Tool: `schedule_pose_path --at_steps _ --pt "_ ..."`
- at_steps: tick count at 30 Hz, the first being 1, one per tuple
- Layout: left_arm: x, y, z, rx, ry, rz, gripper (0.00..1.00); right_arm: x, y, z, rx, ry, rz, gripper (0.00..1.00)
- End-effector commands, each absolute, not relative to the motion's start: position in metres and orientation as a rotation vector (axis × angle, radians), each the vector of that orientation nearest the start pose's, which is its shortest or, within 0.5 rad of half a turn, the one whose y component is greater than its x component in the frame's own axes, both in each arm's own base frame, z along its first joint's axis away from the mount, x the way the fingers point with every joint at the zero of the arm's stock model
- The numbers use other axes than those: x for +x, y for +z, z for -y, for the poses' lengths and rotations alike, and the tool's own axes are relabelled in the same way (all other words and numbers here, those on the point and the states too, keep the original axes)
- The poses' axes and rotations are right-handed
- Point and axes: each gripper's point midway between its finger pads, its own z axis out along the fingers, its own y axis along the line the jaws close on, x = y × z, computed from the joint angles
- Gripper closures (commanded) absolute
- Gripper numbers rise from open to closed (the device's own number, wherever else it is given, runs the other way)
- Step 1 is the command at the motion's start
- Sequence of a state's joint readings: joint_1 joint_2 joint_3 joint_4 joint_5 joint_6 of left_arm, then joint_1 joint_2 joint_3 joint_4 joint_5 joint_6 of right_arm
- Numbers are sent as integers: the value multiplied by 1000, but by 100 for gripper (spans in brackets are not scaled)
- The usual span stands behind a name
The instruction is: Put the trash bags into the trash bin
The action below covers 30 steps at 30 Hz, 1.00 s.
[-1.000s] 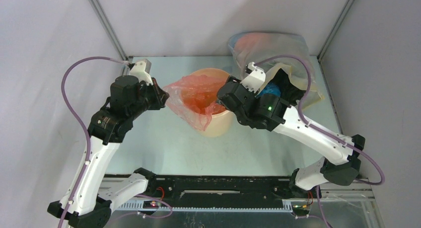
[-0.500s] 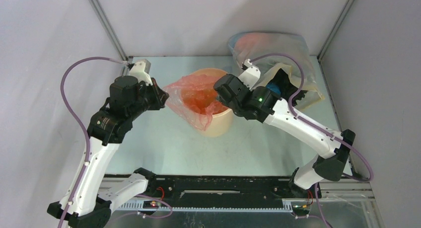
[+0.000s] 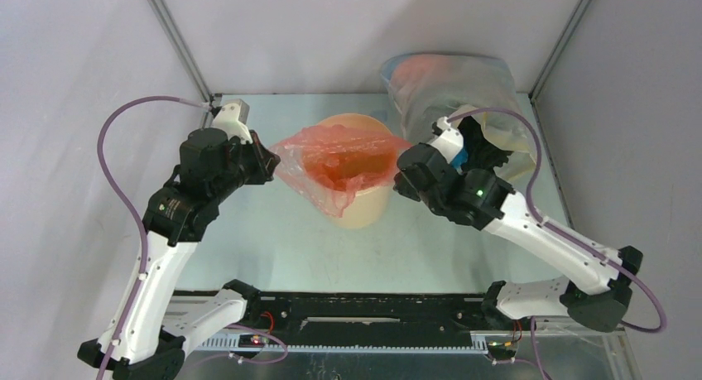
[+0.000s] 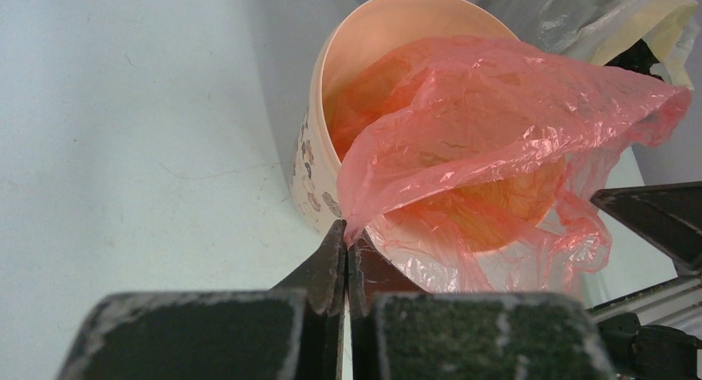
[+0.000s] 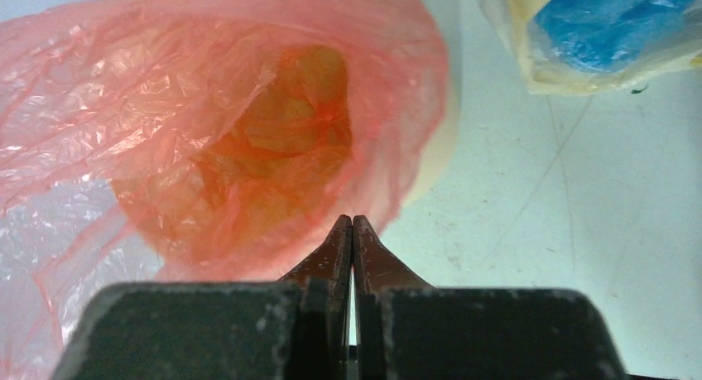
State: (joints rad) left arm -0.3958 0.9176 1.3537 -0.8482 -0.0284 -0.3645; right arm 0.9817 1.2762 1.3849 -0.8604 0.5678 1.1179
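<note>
We note left arm [image 3: 156,268] and right arm [image 3: 542,231]: smooth white shells on long links, chunky black housings at joints, black bases. Purple cable [image 3: 103,148] runs along left arm, matching cable [image 3: 530,152] along right. Small green light [image 3: 478,194] on right arm's black housing. Left gripper [image 4: 345,231], right gripper [image 5: 352,224]: dark wedge fingers [image 4: 329,260] tapering to thin tips, black blocks behind with scuffed grey speckle.

Pale grey-green counter [image 3: 248,231] there, matte, and faint scratches showed on it up close. Plain lavender-grey walls [image 3: 331,32] closed it in at the far, left and right edges. Slanted metal posts [image 3: 175,42] rose from both far corners. A black rail [image 3: 364,304] ran along the near edge. Light was soft and even.
</note>
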Motion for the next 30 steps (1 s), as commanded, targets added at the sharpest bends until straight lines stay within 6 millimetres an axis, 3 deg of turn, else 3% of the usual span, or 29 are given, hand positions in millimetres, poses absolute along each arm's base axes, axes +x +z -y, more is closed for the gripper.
schedule_pose_path --at_steps 1,5,7,11,13,16,24,30 --pt "246 346 107 19 -425 -1997 100 241 292 -237 420 523 -2134 100" --pt "244 344 105 15 -424 -2000 100 237 293 -225 401 492 -2120 100" --pt "242 341 107 17 -433 -2002 100 236 299 -240 245 552 -2104 98" --pt "243 337 111 28 -454 -2011 100 228 316 -271 -5 706 -2056 56" --pt "243 337 111 30 -455 -2012 100 223 325 -285 -79 766 -2026 44" --pt "242 338 110 32 -451 -2009 100 216 333 -302 -197 811 -1983 33" --pt "241 339 111 36 -455 -2009 100 215 345 -322 -177 830 -1944 23" --pt "241 340 111 40 -456 -2009 100 228 345 -340 -149 715 -1985 28"
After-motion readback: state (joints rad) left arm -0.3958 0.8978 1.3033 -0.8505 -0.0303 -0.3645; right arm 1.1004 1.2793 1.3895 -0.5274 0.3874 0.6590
